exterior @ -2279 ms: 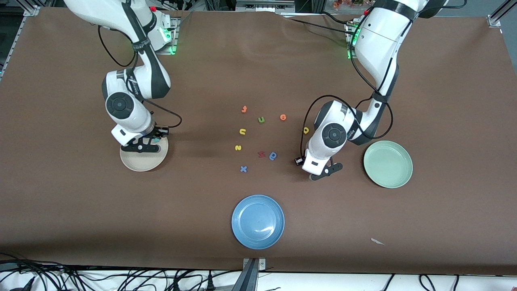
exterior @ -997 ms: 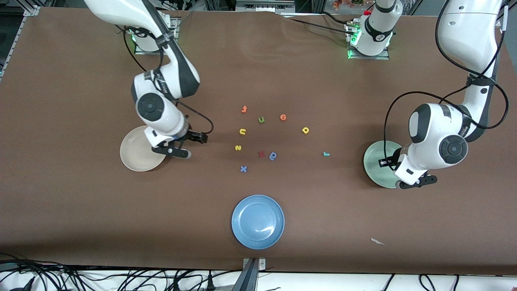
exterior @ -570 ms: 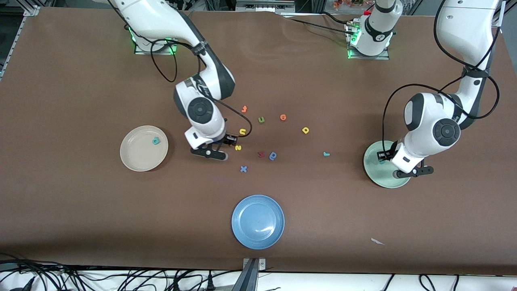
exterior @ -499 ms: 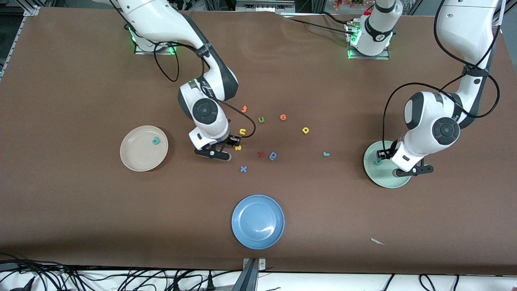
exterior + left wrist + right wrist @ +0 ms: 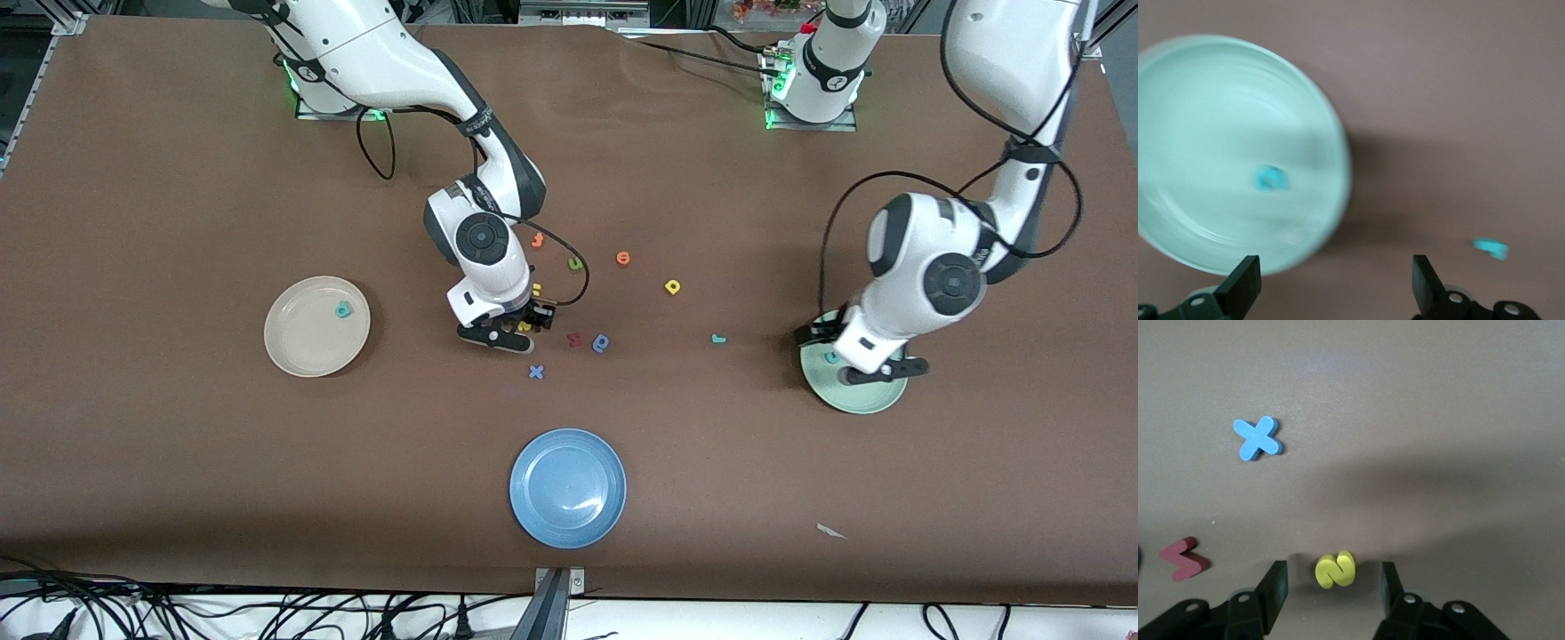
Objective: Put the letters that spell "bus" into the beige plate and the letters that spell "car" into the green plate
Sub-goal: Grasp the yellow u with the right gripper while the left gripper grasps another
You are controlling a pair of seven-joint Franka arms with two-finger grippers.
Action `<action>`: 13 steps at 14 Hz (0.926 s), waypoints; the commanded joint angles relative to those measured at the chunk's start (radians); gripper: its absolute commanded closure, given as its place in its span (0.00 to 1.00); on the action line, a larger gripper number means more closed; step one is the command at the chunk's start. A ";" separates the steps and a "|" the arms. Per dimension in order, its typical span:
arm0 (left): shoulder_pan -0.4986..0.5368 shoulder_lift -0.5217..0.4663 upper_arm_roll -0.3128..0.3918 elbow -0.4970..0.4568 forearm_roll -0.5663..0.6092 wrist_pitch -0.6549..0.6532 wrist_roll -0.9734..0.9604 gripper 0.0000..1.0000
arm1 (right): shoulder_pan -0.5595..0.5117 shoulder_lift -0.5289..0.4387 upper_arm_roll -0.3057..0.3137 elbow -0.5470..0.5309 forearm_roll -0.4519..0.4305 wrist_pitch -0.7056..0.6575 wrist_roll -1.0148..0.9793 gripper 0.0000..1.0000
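My right gripper [image 5: 514, 331] [image 5: 1331, 587] is low over the table and open. The yellow "s" [image 5: 524, 326] [image 5: 1335, 569] lies between its fingers with a gap on each side. The yellow "u" [image 5: 536, 289] shows partly beside that wrist. The teal "b" [image 5: 342, 309] lies in the beige plate [image 5: 302, 342]. My left gripper [image 5: 849, 360] [image 5: 1333, 293] hangs open and empty over the green plate's [image 5: 876, 397] [image 5: 1218, 120] rim. The teal "c" [image 5: 831, 357] [image 5: 1270, 178] lies in that plate. The teal "r" [image 5: 718, 339] [image 5: 1490, 248] and the yellow "a" [image 5: 673, 286] lie on the table.
A blue "x" [image 5: 535, 372] [image 5: 1257, 439], a red letter [image 5: 575, 339] [image 5: 1183, 559] and a blue rounded letter [image 5: 601, 342] lie close to the "s". A green "u" [image 5: 576, 263] and two orange letters [image 5: 623, 258] lie farther back. A blue plate [image 5: 567, 487] sits near the front edge.
My right arm swung from the beige plate to the "s" and its jaws widened around it. My left gripper opened over the green plate, leaving the "c" there, and drifted toward the "r".
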 commanded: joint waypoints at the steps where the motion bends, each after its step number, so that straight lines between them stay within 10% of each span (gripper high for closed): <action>1: -0.016 -0.002 -0.109 -0.014 0.010 -0.002 -0.195 0.00 | 0.017 0.026 -0.009 0.025 0.001 0.015 0.014 0.45; 6: -0.118 0.025 -0.171 -0.147 0.024 0.282 -0.501 0.00 | 0.019 0.026 -0.012 0.021 -0.004 0.012 0.008 0.86; 13: -0.183 0.119 -0.167 -0.135 0.104 0.284 -0.638 0.06 | 0.016 -0.104 -0.129 0.015 -0.008 -0.263 -0.174 0.89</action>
